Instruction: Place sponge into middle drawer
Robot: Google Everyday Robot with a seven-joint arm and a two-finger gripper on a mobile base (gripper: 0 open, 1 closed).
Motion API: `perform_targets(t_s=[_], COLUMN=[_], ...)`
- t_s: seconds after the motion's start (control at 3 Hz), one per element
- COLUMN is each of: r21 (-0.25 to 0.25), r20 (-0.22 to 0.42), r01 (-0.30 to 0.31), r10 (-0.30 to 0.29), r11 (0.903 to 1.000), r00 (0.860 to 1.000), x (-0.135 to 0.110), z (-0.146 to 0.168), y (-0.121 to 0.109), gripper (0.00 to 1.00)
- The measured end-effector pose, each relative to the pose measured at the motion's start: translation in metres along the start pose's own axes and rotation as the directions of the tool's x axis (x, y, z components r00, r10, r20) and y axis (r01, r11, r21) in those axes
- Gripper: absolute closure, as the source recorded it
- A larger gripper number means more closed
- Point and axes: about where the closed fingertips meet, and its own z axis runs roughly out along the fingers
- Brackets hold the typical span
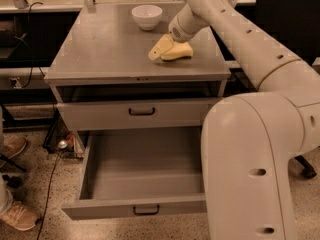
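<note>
The pale yellow sponge (180, 51) lies on the grey cabinet top (105, 49), right of centre. My gripper (161, 48) is down on the cabinet top at the sponge's left end, touching or just beside it, at the end of the white arm reaching in from the upper right. The middle drawer (135, 209) is pulled fully out below and shows a bare grey inside. The drawer above it (142, 113) is pushed in.
A white bowl (147, 16) stands at the back of the cabinet top, just left of the gripper. My arm's large white body (250, 169) fills the lower right and covers the drawer's right side. A person's shoes (17, 215) and cables (50, 184) are on the floor at left.
</note>
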Motion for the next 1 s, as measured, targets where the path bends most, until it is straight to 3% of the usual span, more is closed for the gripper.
perform_targets(t_s=[0.33, 0.67, 1.0], r21=[0.027, 0.056, 0.069], r20=[-0.054, -0.069, -0.037], r01=[-0.049, -0.078, -0.095], r10=[0.051, 0.082, 0.098], r11=[0.9984, 0.9954, 0.9931], r00=[0.997, 0.994, 0.995], x=[0.020, 0.032, 0.035], z=[0.000, -0.006, -0.020], y=[-0.008, -0.014, -0.014], gripper=[0.00, 0.12, 0.36])
